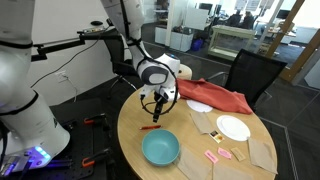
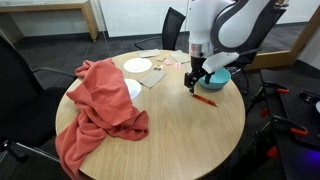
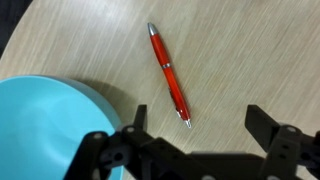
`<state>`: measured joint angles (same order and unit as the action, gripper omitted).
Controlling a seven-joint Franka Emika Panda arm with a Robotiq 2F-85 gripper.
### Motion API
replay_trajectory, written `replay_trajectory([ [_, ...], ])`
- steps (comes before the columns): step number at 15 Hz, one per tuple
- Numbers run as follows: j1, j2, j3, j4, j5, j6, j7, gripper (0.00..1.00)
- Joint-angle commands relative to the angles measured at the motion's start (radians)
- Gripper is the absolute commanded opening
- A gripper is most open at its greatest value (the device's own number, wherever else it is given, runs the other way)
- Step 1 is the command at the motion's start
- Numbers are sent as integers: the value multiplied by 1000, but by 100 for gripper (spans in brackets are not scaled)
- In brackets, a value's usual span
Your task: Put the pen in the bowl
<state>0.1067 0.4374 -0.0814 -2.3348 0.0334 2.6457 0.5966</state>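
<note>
The fingers (image 3: 262, 123) are being held wide open, low over the round wooden surface (image 3: 250, 50), with nothing being gripped. The red pen (image 3: 169, 75) is being framed between and just beyond their tips in the wrist view, lying flat on the wood. The teal-blue bowl (image 3: 40, 125) is being shown close beside one finger, apart from the pen, which is lying outside it.

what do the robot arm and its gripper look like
The arm is glossy white, built from thick rounded segments with dark bands at the joints. The gripper is matte black, and its two fingers are made of open linkage bars.
</note>
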Motion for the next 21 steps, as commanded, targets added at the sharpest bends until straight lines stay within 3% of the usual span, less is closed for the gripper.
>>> replay_trajectory([
  [1, 56, 72, -46, 31, -20, 51, 38, 100],
  [15, 137, 218, -102, 124, -3, 64, 27, 99],
  [16, 141, 224, -105, 127, -2, 70, 32, 75],
  [18, 143, 231, -108, 134, -1, 71, 31, 69],
  [21, 140, 230, -104, 142, 6, 68, 28, 46],
])
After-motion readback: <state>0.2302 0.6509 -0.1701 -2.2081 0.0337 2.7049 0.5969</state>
